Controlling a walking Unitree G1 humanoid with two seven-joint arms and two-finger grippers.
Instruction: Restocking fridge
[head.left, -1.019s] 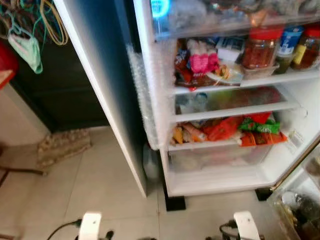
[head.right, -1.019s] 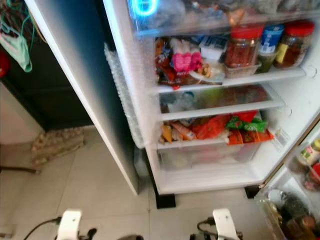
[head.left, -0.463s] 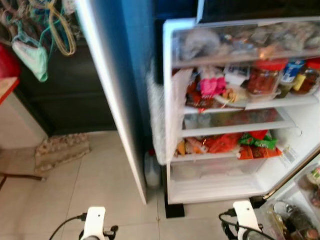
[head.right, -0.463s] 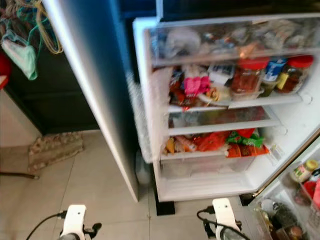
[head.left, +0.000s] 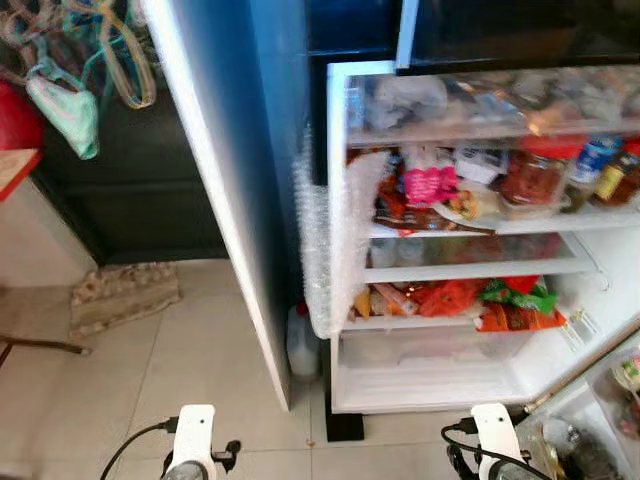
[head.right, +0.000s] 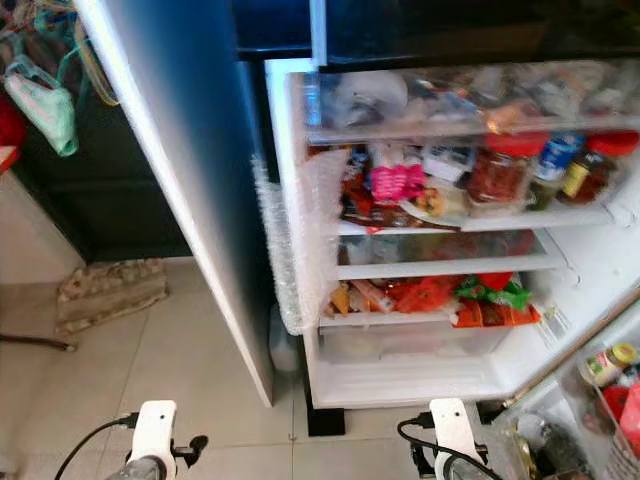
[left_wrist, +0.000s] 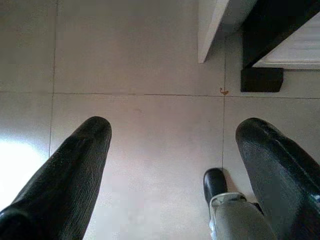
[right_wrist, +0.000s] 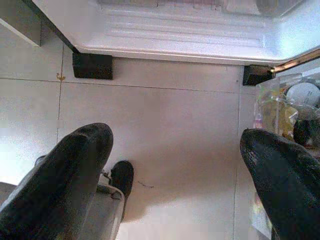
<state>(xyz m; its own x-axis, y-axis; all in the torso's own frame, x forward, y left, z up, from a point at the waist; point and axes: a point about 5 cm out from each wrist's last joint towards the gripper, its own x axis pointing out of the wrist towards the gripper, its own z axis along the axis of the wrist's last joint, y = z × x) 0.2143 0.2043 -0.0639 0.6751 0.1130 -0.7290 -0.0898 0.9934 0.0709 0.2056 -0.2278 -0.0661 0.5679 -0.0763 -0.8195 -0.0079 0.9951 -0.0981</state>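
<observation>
Fridge (head.left: 345, 250) stands open ahead of the robot, its cavity facing the camera and slightly to the right, long axis upright. Its shelves are crowded: jars (head.left: 535, 178) and a pink packet (head.left: 430, 185) sit on the upper shelf, and orange and green packets (head.left: 470, 300) lie on the lower shelf above a clear drawer (head.left: 430, 350) at the bottom edge. The dark door (head.left: 230, 190) swings out to the left; another door's bins (head.right: 600, 400) with bottles show at the lower right. A white jug (head.left: 302, 345) stands on the floor (head.left: 150, 370) between the dark door and the fridge base.

Both arms hang low over the floor tiles, well short of the shelves. The left end effector (left_wrist: 175, 150) is released and empty, and so is the right end effector (right_wrist: 175, 160). The right one hangs nearer the cavity, just before the fridge's bottom edge, so it seems better placed to reach in. Nothing is held for stocking yet.
</observation>
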